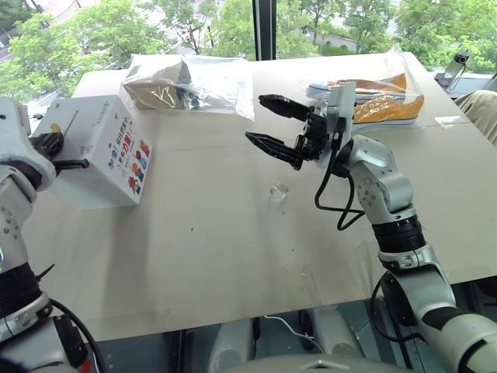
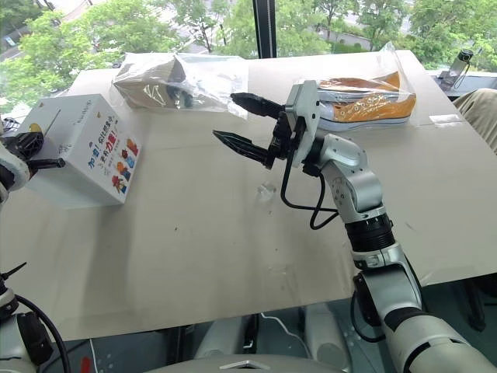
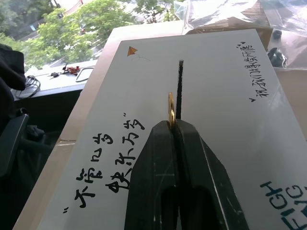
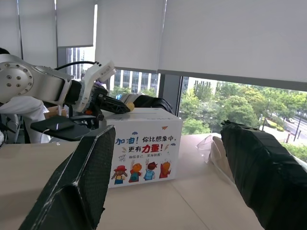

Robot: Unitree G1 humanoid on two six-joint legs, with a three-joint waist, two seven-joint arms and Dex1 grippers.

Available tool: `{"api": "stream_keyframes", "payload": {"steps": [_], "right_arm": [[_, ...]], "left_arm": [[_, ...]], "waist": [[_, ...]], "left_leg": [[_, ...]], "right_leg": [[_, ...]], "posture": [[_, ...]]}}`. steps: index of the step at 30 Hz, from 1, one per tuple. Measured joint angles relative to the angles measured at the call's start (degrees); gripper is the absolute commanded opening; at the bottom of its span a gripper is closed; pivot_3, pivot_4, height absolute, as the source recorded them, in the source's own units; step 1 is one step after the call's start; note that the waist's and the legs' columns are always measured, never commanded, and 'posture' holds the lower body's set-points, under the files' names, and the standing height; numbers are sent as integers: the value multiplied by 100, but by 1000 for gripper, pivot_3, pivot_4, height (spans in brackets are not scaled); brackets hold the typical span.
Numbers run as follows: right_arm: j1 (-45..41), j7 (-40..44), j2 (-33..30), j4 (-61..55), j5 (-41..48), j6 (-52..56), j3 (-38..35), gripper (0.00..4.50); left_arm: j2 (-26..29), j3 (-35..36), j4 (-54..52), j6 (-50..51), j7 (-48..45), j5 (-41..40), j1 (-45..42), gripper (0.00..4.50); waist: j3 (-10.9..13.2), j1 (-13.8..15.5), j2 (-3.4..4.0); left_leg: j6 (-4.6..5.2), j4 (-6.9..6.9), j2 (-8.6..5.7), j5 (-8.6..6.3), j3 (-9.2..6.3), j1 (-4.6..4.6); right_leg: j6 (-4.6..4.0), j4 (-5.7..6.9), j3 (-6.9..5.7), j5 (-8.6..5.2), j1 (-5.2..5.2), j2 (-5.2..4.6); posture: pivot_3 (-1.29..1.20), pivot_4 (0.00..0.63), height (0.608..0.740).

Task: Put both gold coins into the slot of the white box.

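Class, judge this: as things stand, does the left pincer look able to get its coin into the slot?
Probably yes: the left pincer holds the gold coin edge-up right beside the slot, nothing between.

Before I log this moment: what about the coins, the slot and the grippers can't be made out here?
- Second gold coin: cannot be found; too small for the head views.
- Held gold coin: lower part hidden between the left gripper fingers; whether it touches the slot is unclear.
- Inside of the white box: hidden by its lid.
- Right gripper: open, holding nothing visible.
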Motion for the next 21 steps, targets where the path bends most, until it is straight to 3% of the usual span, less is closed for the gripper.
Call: {"api": "stream_keyframes", "payload": {"steps": [21], "right_arm": [[11,-19,-39,-8,-34,0,0,3771]], "left_arm": [[79,-119,112,-273,-338,160,175,0]], "waist": [[-9,-1,16]], "left_leg": [[1,0,0,0,3,8]], "right_leg": [[0,0,3,0,5,0]], "posture": [[0,150,740]]}}
